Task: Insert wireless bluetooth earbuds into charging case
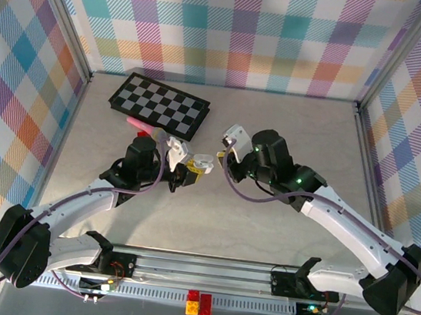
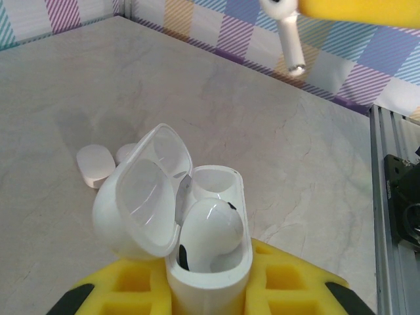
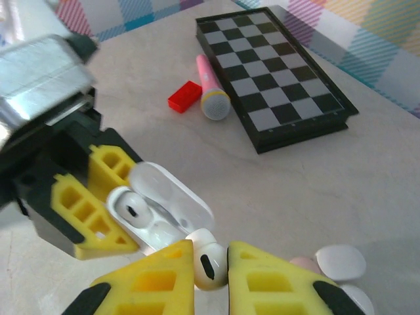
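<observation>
White earbud [image 3: 210, 266] sits clenched in the right pincer [image 3: 210, 254] at lower centre of the right wrist view, beside the open charging case [image 2: 207, 289] gripped by the left pincer [image 1: 184, 171]; second earbud [image 2: 210, 230] lies inside.

The left arm [image 1: 88, 205] and right arm [image 1: 346, 216] have white shells between bulky black joint housings. Purple cables [image 1: 251, 199] loop along them. Small green lights glow at centre frame and at the black bases along the bottom. The left gripper [image 2: 210, 289] and right gripper [image 3: 210, 275] carry yellow fingers [image 3: 147, 285] moulded with square recesses, with black corners.
</observation>
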Robot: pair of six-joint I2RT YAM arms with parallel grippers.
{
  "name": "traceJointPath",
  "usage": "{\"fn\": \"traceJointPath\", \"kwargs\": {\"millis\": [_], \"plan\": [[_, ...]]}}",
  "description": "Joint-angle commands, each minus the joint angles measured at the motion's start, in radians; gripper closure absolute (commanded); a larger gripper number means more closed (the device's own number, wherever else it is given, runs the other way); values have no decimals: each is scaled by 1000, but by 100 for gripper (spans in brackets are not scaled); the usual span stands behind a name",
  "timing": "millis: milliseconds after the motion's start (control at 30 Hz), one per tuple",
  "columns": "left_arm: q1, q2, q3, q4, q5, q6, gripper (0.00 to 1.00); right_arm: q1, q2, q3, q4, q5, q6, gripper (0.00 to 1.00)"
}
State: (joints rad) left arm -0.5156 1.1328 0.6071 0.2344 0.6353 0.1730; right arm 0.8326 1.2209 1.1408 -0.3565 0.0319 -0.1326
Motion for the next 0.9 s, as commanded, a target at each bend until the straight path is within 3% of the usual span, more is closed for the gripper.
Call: {"fn": "traceJointPath", "kwargs": {"millis": [0,867], "plan": [[2,-3,36,8,36,3,98,23,36,28,2,8,-60,84],[2,-32,36,17,61,3,98,30,81,-58,65,-16,-73,85]]}}
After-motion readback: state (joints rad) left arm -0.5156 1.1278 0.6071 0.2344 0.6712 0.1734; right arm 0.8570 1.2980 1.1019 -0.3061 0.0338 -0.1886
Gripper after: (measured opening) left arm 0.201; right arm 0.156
